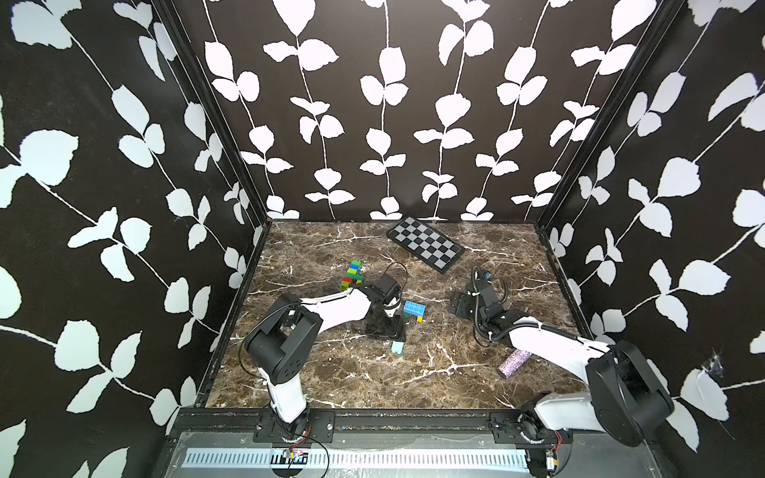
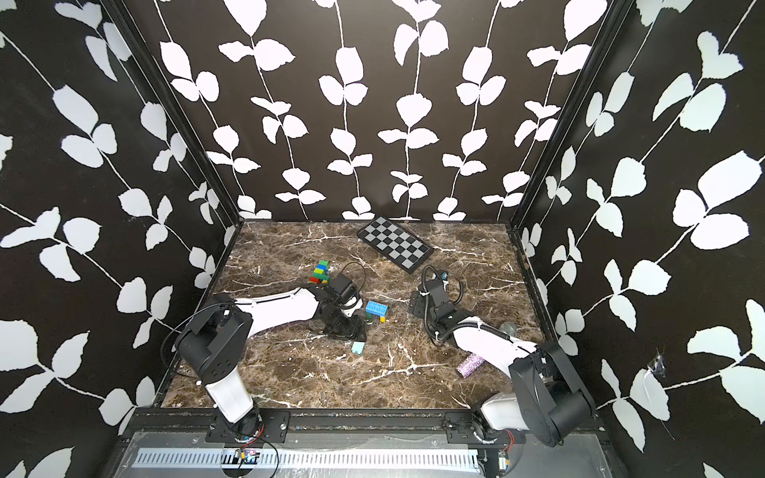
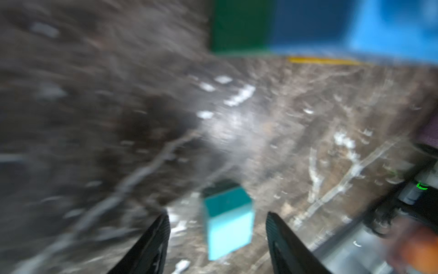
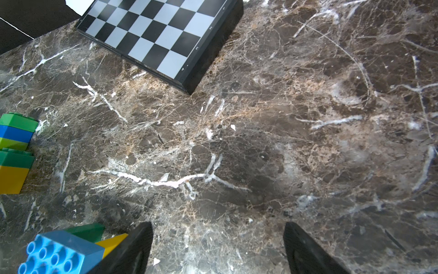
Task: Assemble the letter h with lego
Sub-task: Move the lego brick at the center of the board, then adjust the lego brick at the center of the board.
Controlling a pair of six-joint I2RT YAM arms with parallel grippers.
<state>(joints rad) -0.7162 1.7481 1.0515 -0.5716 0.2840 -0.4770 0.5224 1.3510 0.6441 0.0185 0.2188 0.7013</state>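
Taking twelve o'clock as the back wall in both top views, the letter is only partly built. A stack of joined bricks point(image 1: 352, 276) stands at about ten o'clock on the marble table point(image 1: 331, 372), and near the middle a blue brick point(image 1: 414, 308) sits on a dark green brick point(image 4: 87, 231) and a yellow brick point(image 4: 112, 240). The step in hand seems to concern the loose pale blue brick point(image 3: 228, 223), which lies on the table at about seven o'clock from the blue brick, near it but not touching. The left claw point(image 3: 216, 214) is low over it, with its fingers spread wider than the brick, one on each side. The wrist view is strongly blurred, so I cannot be sure, but no finger appears to press the brick, and I judge this claw released and holding nothing. The next move, in my judgement, calls for centring the fingers on two flat sides, closing firmly, then carrying the brick to the others and pressing it down with the studs lined up. The right claw point(image 4: 217, 226) is at about three o'clock from the blue brick, also spread wide over bare marble, and it grips nothing. The checkered board point(image 1: 424, 245) at twelve o'clock and the glittery purple cylinder point(image 1: 513, 363) at four o'clock are well apart from the work.
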